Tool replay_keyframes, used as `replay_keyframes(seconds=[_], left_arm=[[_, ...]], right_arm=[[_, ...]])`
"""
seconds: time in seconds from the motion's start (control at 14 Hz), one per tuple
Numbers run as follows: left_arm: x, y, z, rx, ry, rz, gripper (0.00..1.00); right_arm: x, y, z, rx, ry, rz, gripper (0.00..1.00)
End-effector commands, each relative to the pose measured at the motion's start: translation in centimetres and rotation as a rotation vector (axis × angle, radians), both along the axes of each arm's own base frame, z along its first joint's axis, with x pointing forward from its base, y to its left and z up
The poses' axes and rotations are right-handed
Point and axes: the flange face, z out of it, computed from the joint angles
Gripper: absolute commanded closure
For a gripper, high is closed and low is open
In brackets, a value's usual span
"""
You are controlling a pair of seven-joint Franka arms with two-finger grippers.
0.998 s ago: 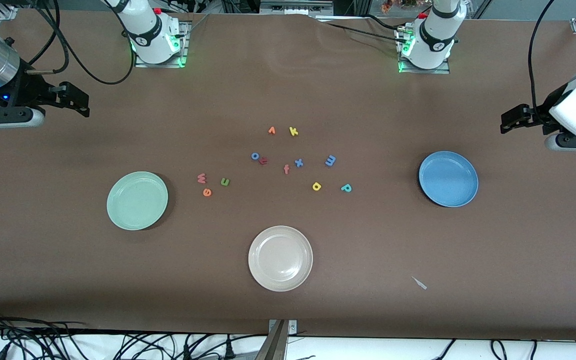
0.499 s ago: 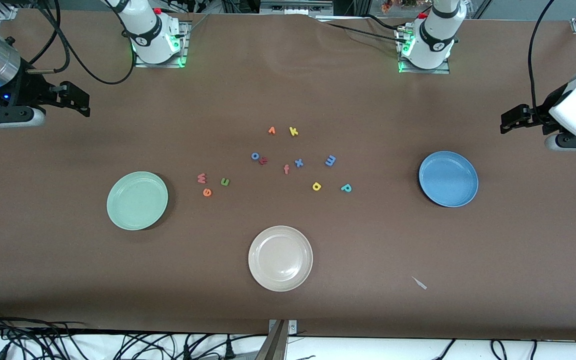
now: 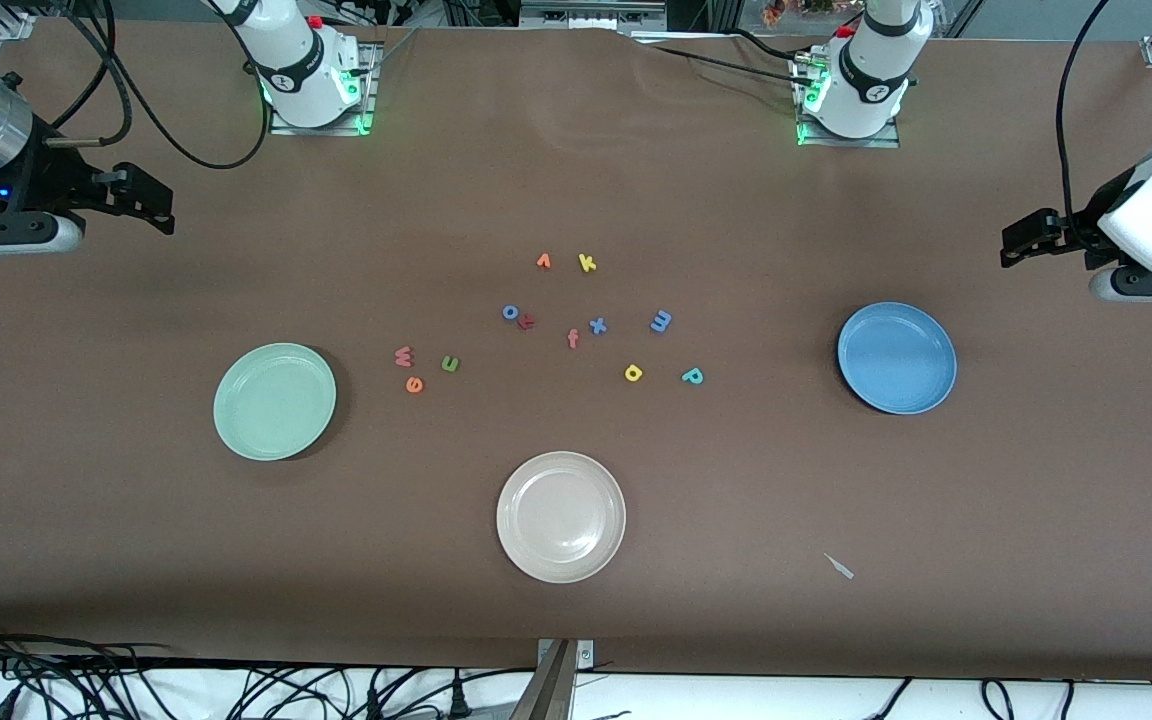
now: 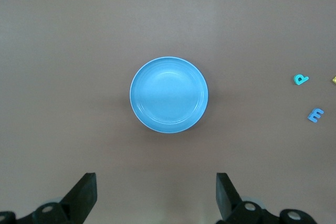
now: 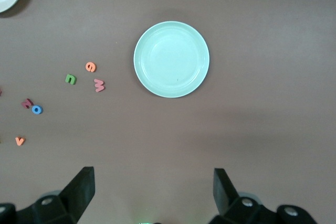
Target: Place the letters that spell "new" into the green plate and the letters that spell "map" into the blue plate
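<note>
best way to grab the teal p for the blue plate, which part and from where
Come straight down from above: the teal p lies flat on the table, so only its edges offer a grip. Probably pinch across its straight stem, the narrowest part, with the left gripper, whose fingers are open, since it waits at that end. The yellow a beside it lies apart, leaving finger room.

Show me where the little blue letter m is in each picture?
Front view: the blue m lies on the table among the scattered letters, toward the blue plate.
Left wrist view: the m is near the picture's edge, beside the teal p.
Right wrist view: it is not in the picture.
Shared landmark: the teal p and the blue plate show in both the front and left wrist views.
</note>
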Motion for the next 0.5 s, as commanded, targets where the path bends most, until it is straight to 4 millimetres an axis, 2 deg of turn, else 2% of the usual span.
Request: replay_keyframes(seconds=[0.0,0.43], left_arm=[[-0.07,-0.13,0.14,-0.024,0.000,-0.017,0.00],[-0.07,-0.22,0.14,-0.024,0.001,-0.020,0.00]], right_arm=[[0.22,-0.43,1.19,-0.012,-0.012,-0.017,0.00],[0.40,-0.52,1.33,-0.006,-0.023,-0.021,0.00]])
